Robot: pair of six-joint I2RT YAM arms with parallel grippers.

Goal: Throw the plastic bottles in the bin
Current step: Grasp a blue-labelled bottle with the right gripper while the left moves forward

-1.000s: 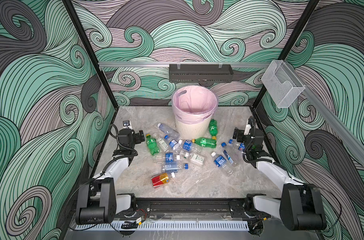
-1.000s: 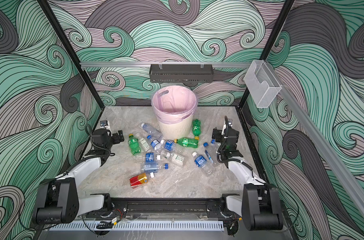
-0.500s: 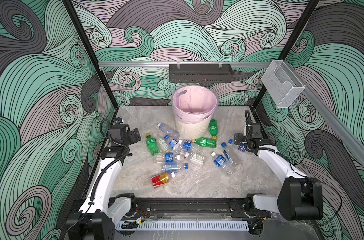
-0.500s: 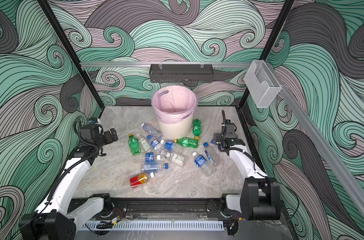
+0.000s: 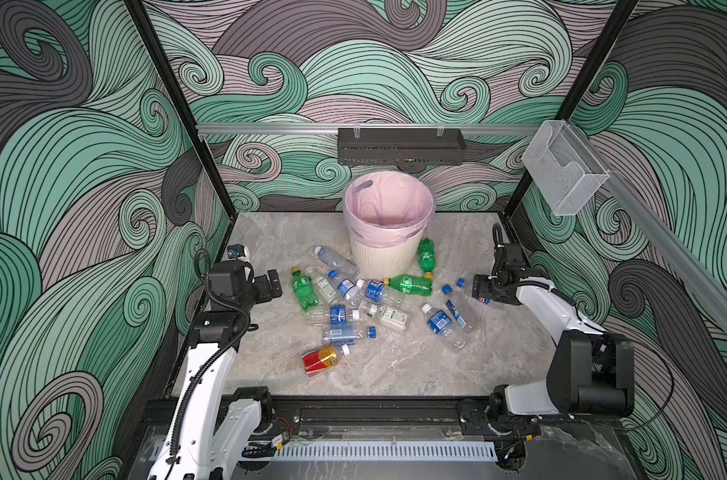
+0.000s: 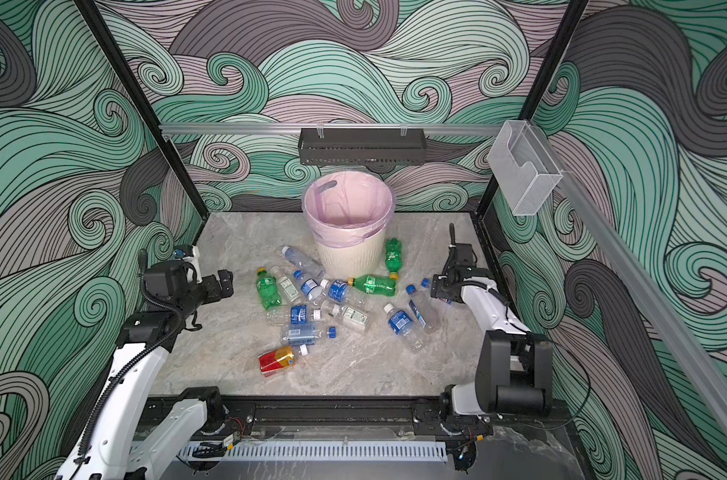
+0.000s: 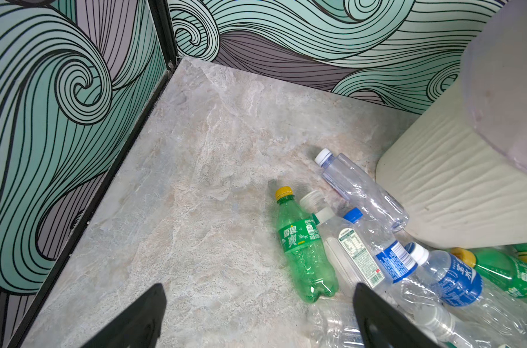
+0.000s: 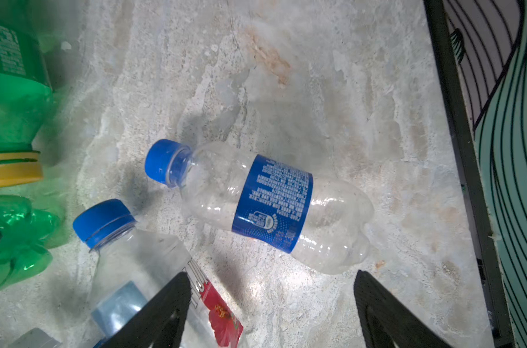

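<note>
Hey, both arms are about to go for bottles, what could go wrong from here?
The right tool stands open over the blue-label bottle, but one finger overlaps the neighbouring red-label bottle: it may catch both. The left tool faces a green bottle packed against clear bottles, which may scatter. The bin is tall: a low carry could knock it.
</note>
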